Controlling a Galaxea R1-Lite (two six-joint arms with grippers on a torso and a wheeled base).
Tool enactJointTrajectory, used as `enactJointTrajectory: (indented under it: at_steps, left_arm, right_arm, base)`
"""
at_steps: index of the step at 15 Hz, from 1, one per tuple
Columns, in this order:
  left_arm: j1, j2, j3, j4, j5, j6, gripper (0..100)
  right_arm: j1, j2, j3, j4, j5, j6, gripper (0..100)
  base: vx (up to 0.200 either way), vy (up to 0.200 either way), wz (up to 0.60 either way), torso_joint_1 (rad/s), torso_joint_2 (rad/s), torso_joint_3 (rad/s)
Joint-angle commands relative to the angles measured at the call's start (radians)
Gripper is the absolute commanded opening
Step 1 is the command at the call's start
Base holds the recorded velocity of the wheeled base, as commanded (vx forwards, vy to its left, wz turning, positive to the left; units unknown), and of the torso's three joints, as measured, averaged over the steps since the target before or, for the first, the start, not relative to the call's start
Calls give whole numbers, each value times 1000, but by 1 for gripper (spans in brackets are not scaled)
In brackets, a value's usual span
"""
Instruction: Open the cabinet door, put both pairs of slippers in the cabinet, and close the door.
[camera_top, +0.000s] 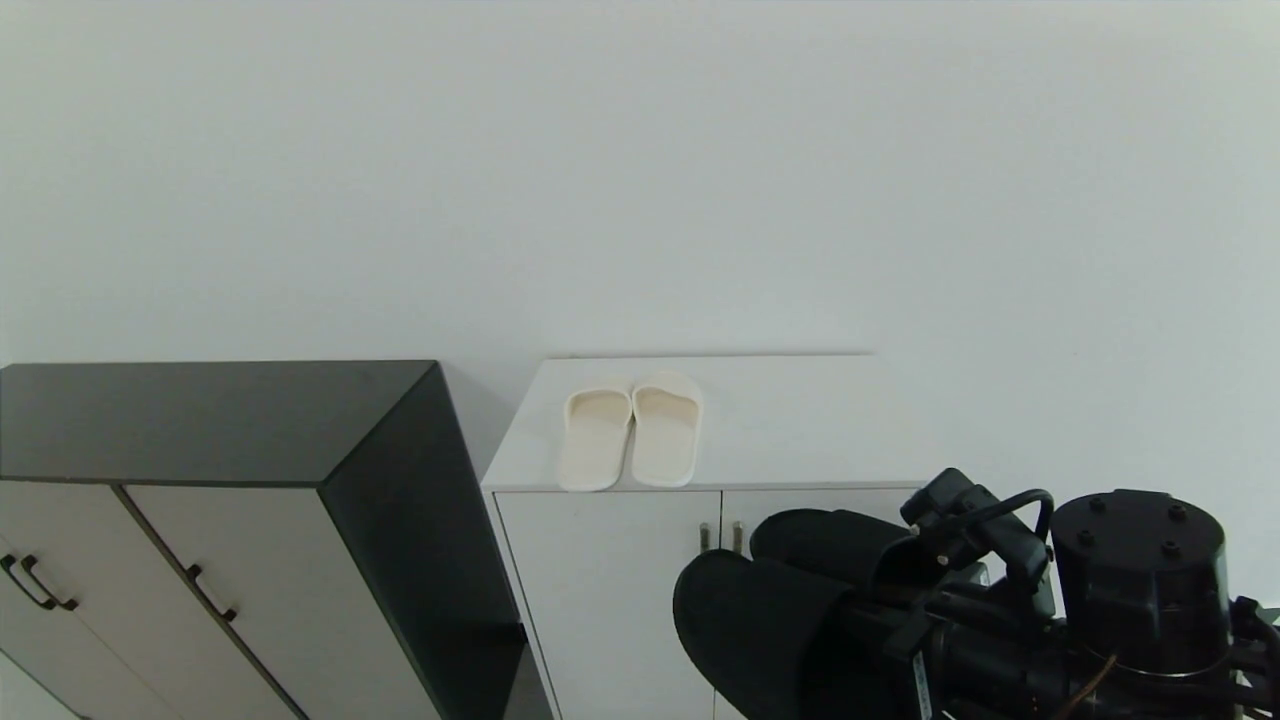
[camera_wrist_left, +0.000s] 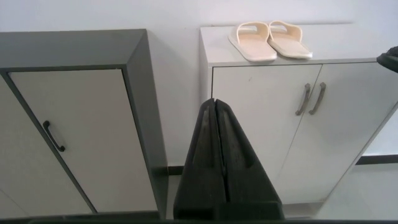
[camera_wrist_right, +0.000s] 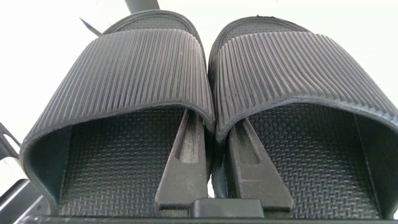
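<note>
I see white cabinet (camera_top: 610, 590) shut, cream slippers (camera_top: 630, 437) on top | dark-topped cabinet (camera_top: 200, 420) beside, white wall (camera_top: 640, 150) behind | my right gripper (camera_wrist_right: 214, 127) clamps black slippers (camera_wrist_right: 143, 68) | left gripper (camera_wrist_left: 216, 109) closed, empty

Left gripper (camera_wrist_left: 215, 109): fingers pressed together, holding nothing. Right gripper (camera_wrist_right: 216, 134): clamped on the black slippers (camera_wrist_right: 143, 68), one finger inside each.

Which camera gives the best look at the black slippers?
The right wrist view: black slippers close up, ribbed straps and textured insoles clear. The head view shows their toes; the left wrist view, one edge.
</note>
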Motion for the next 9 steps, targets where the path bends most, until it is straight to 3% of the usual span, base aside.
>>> enactJointTrajectory:
  at_steps: [1, 3, 9]
  left_arm:
    - [-1, 1, 0, 0, -1, 1, 0]
    - [-1, 1, 0, 0, 0, -1, 0]
    - [-1, 1, 0, 0, 0, -2, 0]
  right_arm:
    - [0, -1, 0, 0, -2, -3, 0]
    - [0, -1, 5, 0, 1, -3, 0]
    - [6, 2, 7, 0, 1, -7, 0]
  base:
    - [0, 0, 0, 0, 0, 0]
    - [0, 0, 0, -33, 50, 38]
    - [0, 0, 0, -154, 340, 183]
